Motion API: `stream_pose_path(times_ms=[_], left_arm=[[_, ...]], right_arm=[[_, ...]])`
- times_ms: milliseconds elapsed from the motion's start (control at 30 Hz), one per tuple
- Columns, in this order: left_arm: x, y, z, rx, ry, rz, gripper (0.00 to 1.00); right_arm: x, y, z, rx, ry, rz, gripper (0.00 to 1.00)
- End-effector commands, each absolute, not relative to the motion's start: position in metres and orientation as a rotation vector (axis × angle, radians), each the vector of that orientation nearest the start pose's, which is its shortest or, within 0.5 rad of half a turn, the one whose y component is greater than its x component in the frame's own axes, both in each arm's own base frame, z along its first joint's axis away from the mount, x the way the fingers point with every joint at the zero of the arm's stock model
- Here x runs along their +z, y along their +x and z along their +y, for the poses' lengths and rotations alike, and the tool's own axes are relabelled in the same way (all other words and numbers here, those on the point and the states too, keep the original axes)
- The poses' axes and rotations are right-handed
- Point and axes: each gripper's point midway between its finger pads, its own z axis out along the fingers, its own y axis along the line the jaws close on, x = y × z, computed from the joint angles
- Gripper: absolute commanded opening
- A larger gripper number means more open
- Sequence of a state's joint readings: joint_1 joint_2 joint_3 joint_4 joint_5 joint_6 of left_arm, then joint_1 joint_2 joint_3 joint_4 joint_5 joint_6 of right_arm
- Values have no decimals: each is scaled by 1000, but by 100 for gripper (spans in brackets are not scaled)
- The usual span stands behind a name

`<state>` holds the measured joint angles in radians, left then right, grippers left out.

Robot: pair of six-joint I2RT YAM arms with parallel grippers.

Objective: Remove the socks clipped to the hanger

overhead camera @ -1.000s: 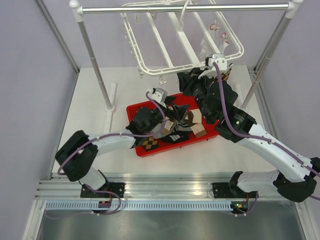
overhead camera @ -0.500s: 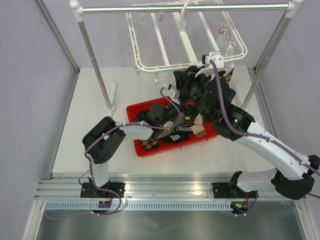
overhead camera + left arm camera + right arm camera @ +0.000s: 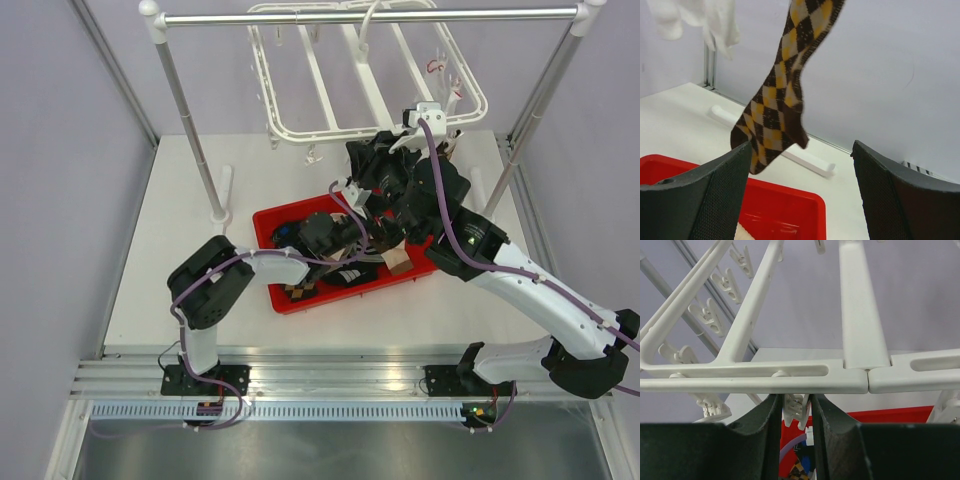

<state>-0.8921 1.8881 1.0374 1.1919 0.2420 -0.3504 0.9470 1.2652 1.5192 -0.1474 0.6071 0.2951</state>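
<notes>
The white hanger [image 3: 360,80] hangs from the rail. One brown-mustard argyle sock [image 3: 775,105] is still clipped to it and dangles in the left wrist view beside a small white cloth [image 3: 700,20]. My right gripper [image 3: 362,158] is at the hanger's front bar [image 3: 755,377], its jaws closed around a small white clip [image 3: 796,407]. My left gripper [image 3: 800,170] is open and empty over the red tray [image 3: 790,210], below the argyle sock. Several socks [image 3: 345,270] lie in the tray.
The silver rail stand [image 3: 370,15] spans the back, with posts at the left [image 3: 190,130] and right [image 3: 535,110]. The stand's white feet lie on the table to the left and right of the tray. Purple walls close in on both sides.
The left arm folded and its gripper moved right over the tray. The hanger barely moved. The right gripper stayed at the front bar on a clip.
</notes>
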Motion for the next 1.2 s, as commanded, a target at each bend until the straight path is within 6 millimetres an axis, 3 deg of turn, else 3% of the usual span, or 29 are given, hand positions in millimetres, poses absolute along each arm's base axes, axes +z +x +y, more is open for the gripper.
stream_pose_path(times_ms=[0, 267, 500, 833, 967, 1067, 1100, 1167], left_arm=[[295, 288, -459, -1261, 582, 1140, 84], [283, 311, -475, -1200, 521, 1196, 85], [296, 322, -495, -1239, 509, 1184, 83], [295, 308, -517, -1302, 540, 1197, 73], [298, 307, -518, -1332, 531, 1199, 60], [305, 306, -520, -1345, 532, 1195, 37], [309, 306, -519, -1349, 529, 1191, 20], [312, 305, -518, -1347, 529, 1198, 3]], right_arm=[[485, 300, 259, 563, 39, 1476, 1], [489, 298, 258, 569, 40, 1470, 1], [489, 299, 258, 559, 38, 1471, 1], [488, 302, 262, 552, 32, 1474, 1], [487, 302, 261, 546, 33, 1477, 1], [488, 301, 260, 545, 33, 1475, 1], [490, 300, 259, 547, 34, 1472, 1], [489, 300, 258, 540, 33, 1474, 1]])
